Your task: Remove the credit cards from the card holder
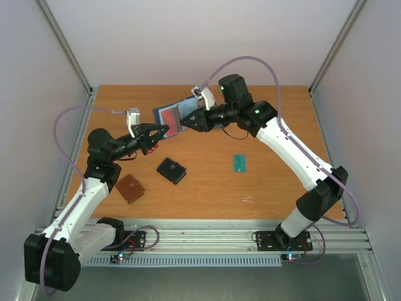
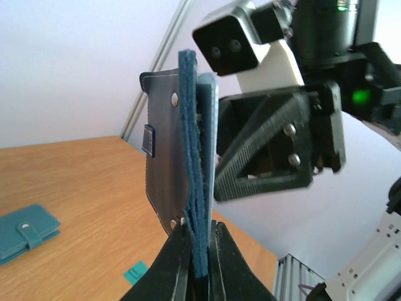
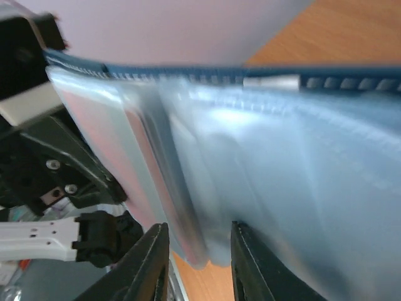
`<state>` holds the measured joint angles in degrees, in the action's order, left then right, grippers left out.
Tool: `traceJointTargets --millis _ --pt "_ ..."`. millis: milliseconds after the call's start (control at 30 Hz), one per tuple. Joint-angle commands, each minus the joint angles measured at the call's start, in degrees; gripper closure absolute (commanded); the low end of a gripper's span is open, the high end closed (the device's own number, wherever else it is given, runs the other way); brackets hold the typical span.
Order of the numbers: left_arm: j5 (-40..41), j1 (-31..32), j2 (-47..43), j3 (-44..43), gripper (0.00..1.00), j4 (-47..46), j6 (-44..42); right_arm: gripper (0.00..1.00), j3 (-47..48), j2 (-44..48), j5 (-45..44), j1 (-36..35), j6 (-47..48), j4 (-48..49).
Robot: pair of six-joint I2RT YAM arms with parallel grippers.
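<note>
Above the table (image 1: 207,194), left tool (image 2: 199,229) clamps card holder (image 2: 164,144) edge; right tool (image 3: 199,235) grip unclear.

Bright, even light; blurred wrist close-ups

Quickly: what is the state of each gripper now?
Left gripper: closed on the card holder edge.
Right gripper: astride a clear pocket; whether it grips cannot be told.
</note>
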<state>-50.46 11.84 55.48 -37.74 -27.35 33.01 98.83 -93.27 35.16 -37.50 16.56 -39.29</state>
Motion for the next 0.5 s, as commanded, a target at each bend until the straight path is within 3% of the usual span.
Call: traceJointTargets --millis 0,133,467 --pt "-6.94 0.47 -0.13 -0.46 1.00 -8.46 2.44 0.75 -0.02 0.47 14.00 2.23 -3.06 7.59" --pt "-7.46 0.47 0.38 -0.84 1.00 -8.52 2.49 0.85 0.85 -0.15 20.73 2.09 -3.46 9.61" --pt "-7.40 0.88 1.25 -1.37 1.00 -8.17 2.10 0.82 3.54 -2.61 23.12 -0.29 -1.56 7.48"
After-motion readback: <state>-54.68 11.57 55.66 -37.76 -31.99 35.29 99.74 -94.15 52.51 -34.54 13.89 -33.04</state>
